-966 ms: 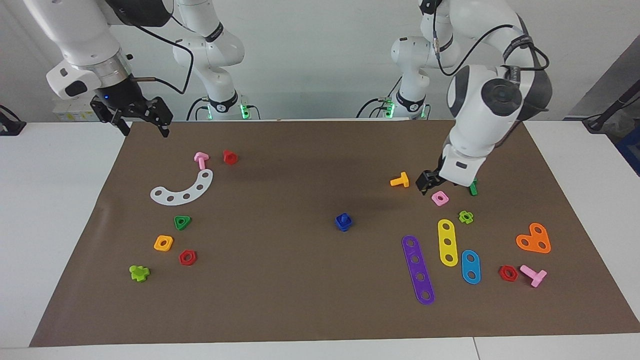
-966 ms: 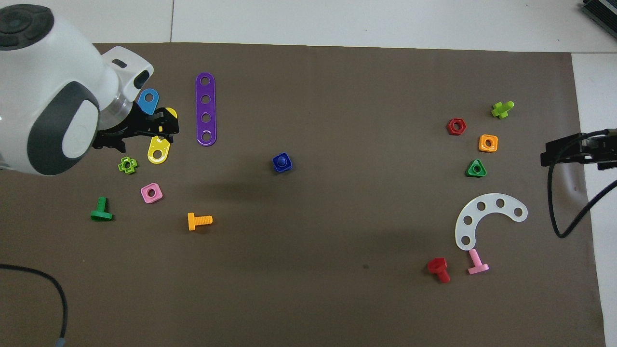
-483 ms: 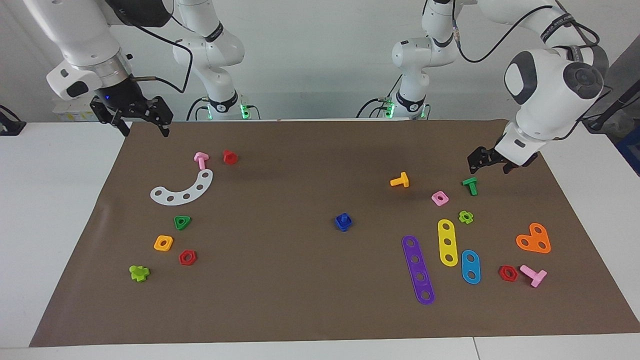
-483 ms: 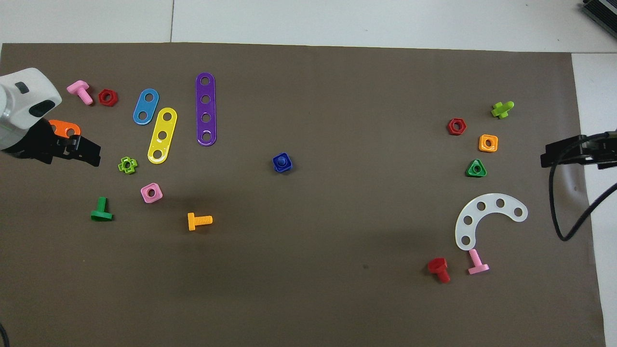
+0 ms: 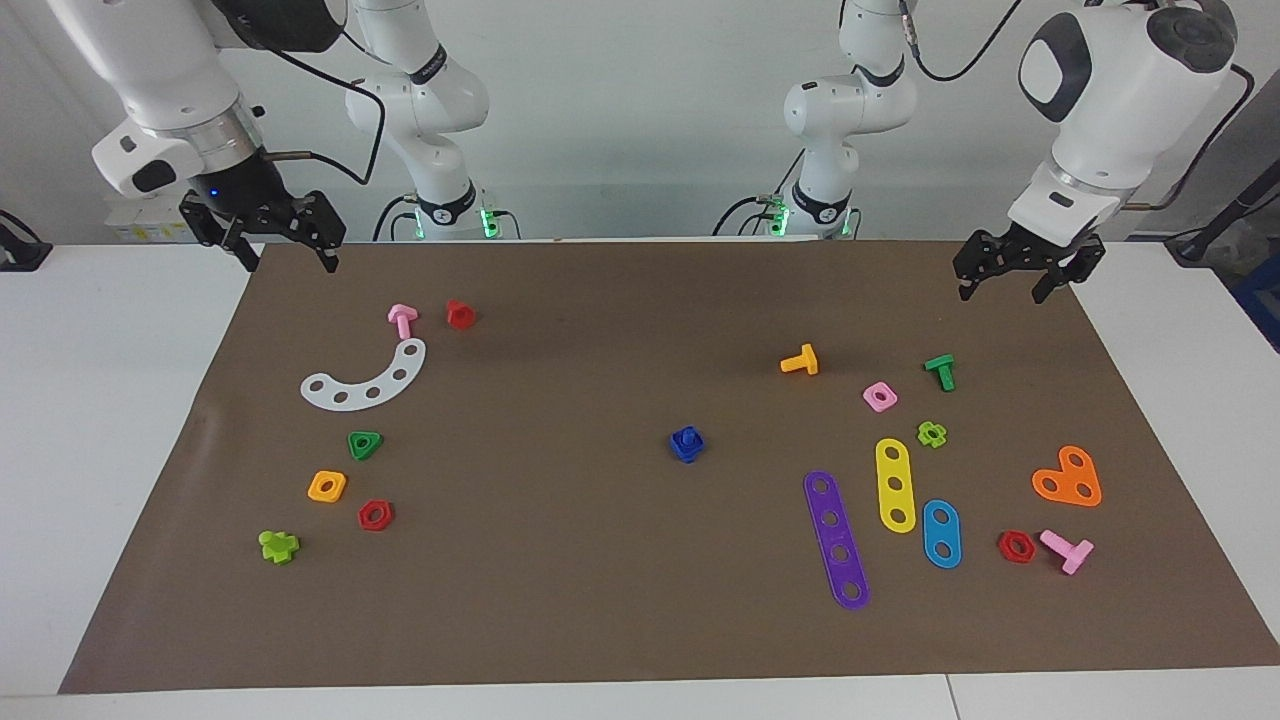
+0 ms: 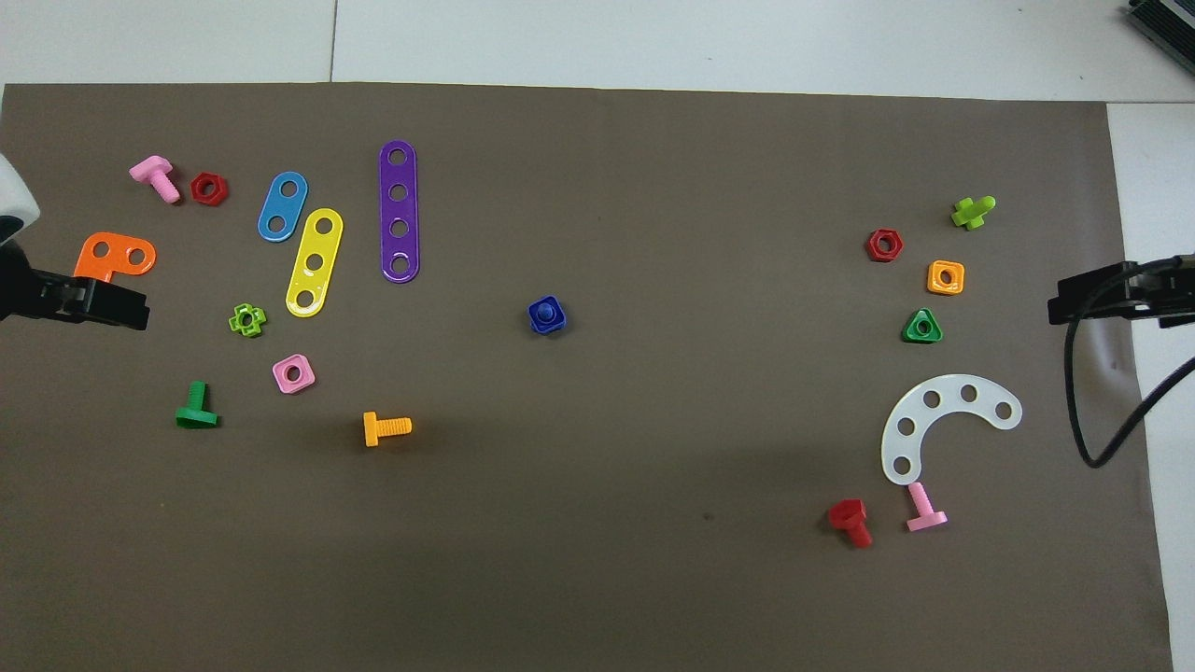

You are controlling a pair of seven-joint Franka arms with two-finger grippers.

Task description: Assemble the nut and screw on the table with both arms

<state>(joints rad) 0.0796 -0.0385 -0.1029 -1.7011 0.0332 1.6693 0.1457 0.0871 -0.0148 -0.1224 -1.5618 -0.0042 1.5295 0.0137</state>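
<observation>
The blue nut (image 5: 690,452) lies in the middle of the brown mat (image 5: 560,580) on the white table (image 5: 120,420). The blue screw (image 5: 686,435) stands in its hole; the two read as one piece, also in the overhead view (image 6: 546,315). My left gripper (image 5: 1003,287) is open and empty, raised over the mat's edge at the left arm's end, well apart from the blue piece; its tip shows in the overhead view (image 6: 112,306). My right gripper (image 5: 290,262) is open and empty, raised over the mat's edge at the right arm's end.
Toward the left arm's end lie an orange bolt (image 5: 800,360), a pink square nut (image 5: 880,397), a green bolt (image 5: 941,371), purple (image 5: 837,540), yellow and blue strips and an orange plate (image 5: 1068,478). Toward the right arm's end lie a white curved strip (image 5: 366,380), a green triangular nut (image 5: 365,444), a red nut and a red bolt.
My left arm has lifted away from over the yellow strip and drawn back to the mat's edge at its own end. The right arm and the blue piece have not moved.
</observation>
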